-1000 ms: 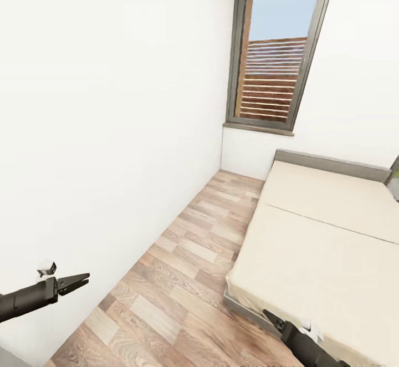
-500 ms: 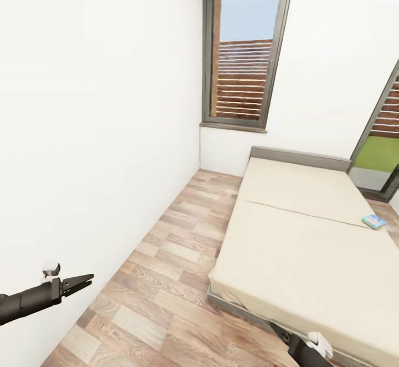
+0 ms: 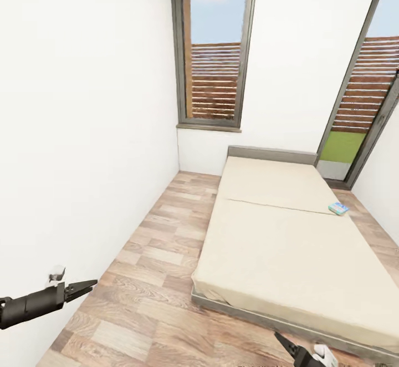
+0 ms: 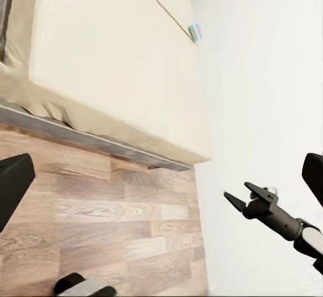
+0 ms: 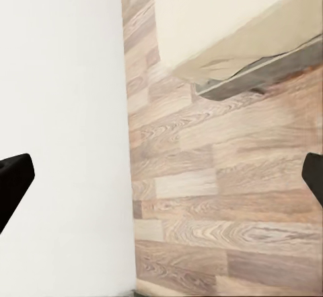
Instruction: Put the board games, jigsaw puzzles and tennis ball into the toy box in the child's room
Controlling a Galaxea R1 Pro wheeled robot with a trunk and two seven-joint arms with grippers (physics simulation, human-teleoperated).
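The only toy in sight is one blue board game, lying flat on the bed near its far right edge, close to the seam across the mattress; it also appears as a small blue-edged object in the left wrist view. It is well apart from both arms. The left gripper hangs low beside the white wall over the wood floor, jaws wide open and holding nothing. The right gripper is at the foot of the bed; its own wrist view shows the fingers spread wide with only wall, floor and the bed's corner in view between them, so it is open and empty. Judged from its look, the game is a thin, stiff, light cardboard box with a smooth printed cover. Because the mattress yields, a pinch across the short width at an overhanging or lifted edge is likely the most secure hold; a flat top-down pinch may slip.
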